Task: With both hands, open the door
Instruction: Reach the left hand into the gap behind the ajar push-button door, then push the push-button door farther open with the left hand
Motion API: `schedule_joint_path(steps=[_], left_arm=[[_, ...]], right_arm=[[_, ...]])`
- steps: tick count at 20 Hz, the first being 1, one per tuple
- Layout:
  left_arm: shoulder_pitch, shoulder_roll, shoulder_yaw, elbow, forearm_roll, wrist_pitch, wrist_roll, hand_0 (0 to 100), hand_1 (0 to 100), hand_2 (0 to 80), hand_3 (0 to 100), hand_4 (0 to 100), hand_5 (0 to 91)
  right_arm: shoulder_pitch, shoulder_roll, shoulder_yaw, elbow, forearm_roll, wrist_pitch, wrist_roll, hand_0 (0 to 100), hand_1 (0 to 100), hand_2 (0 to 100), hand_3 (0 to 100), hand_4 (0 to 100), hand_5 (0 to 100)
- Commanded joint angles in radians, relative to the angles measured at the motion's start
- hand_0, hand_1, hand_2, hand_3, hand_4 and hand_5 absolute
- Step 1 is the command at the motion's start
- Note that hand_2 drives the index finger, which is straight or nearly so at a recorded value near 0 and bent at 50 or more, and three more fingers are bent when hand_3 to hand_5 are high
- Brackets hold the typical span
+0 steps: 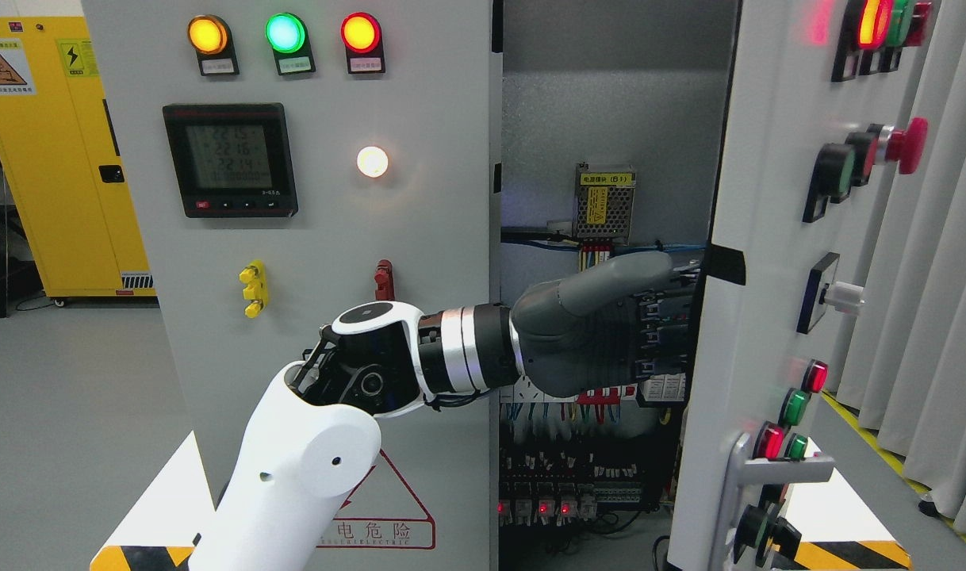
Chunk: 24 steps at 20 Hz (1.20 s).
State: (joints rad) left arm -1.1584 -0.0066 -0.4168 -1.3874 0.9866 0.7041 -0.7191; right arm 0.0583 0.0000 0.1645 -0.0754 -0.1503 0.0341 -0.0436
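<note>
A grey electrical cabinet has two doors. The left door (419, 238), with three lamps and a meter, is closed. The right door (760, 198) is swung out towards me, so its button face shows at a steep angle. My left arm comes in from the lower left and reaches across into the gap. The left hand (657, 309) is grey, with its thumb and fingers stretched out against the inner side of the right door at its free edge. Its fingertips are hidden behind that edge. The right arm does not show.
Inside the cabinet (610, 119) are a power supply (604, 202), wiring and terminal rows with red lights. A grey handle (776, 468) sticks out low on the right door. A yellow cupboard (63, 159) stands at the far left, and curtains (951, 317) hang at the right.
</note>
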Motion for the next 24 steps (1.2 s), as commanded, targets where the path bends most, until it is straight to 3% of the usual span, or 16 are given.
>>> schedule_joint_path(steps=[1, 11, 18, 24], left_arm=[[-0.007, -0.073, -0.007, 0.021, -0.002, 0.000, 0.000, 12, 56, 0.0, 0, 0, 0.0], [0.000, -0.138, -0.028, 0.005, -0.049, 0.002, 0.007, 12, 56, 0.0, 0, 0, 0.0], [-0.007, -0.161, -0.108, -0.030, -0.052, 0.002, 0.009, 12, 56, 0.0, 0, 0, 0.0], [-0.018, -0.161, -0.140, -0.053, -0.048, 0.000, 0.118, 12, 56, 0.0, 0, 0, 0.0]], right_arm=[[0.000, -0.021, 0.000, -0.001, 0.000, 0.000, -0.001, 0, 50, 4, 0, 0, 0], [0.000, -0.021, 0.000, 0.000, 0.000, 0.000, -0.001, 0, 50, 4, 0, 0, 0], [0.000, -0.023, 0.000, 0.000, 0.000, 0.000, -0.001, 0, 50, 4, 0, 0, 0], [0.000, -0.023, 0.000, 0.000, 0.000, 0.000, -0.001, 0, 50, 4, 0, 0, 0]])
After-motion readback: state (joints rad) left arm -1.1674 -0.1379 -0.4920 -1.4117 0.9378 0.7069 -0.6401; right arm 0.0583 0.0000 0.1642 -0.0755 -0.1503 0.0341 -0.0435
